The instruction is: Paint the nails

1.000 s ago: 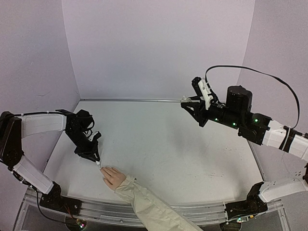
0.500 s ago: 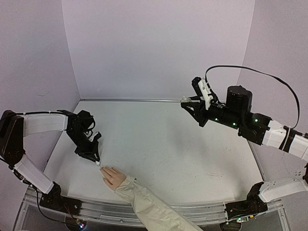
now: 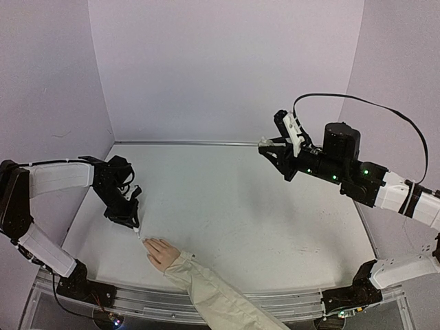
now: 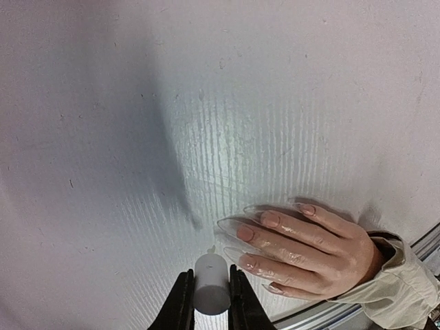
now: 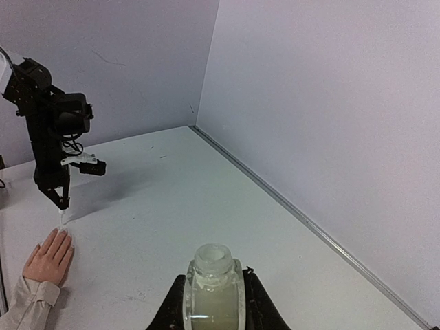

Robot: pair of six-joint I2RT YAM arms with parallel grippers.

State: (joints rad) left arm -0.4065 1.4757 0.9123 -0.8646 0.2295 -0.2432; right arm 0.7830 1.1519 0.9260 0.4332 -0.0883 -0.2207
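At the near edge of the worktop [image 3: 234, 199] a pale pink mannequin hand [image 3: 163, 253] is laid flat, palm down. Its cream sleeve [image 3: 213, 297] runs off toward the front rail. The nails [image 4: 245, 234] are seen best in the left wrist view. They are long, pointed and glossy, rosy over the nail bed and almost clear at the tips, and they are fanned out away from the sleeve. Whether any coat has been laid on them cannot be told.

Just beyond the fingertips of the hand, the left claw [image 3: 135, 225] is closed on a small white brush cap [image 4: 211, 292]. The brush tip [image 4: 212, 249] is pointed down toward the worktop, close beside the nails. Contact between tip and nail is not shown.

The step in hand is judged to be the stroking of a nail. It would be done well if the brush were lowered gently, drawn along the nail from bed to tip, and held off the skin. With too much pressure the hand could be shoved or the finger smeared.

Far from the hand, raised above the back right of the worktop, the right claw [image 3: 268, 146] is clamped on a small uncapped bottle [image 5: 213, 292] of pale liquid, held upright.
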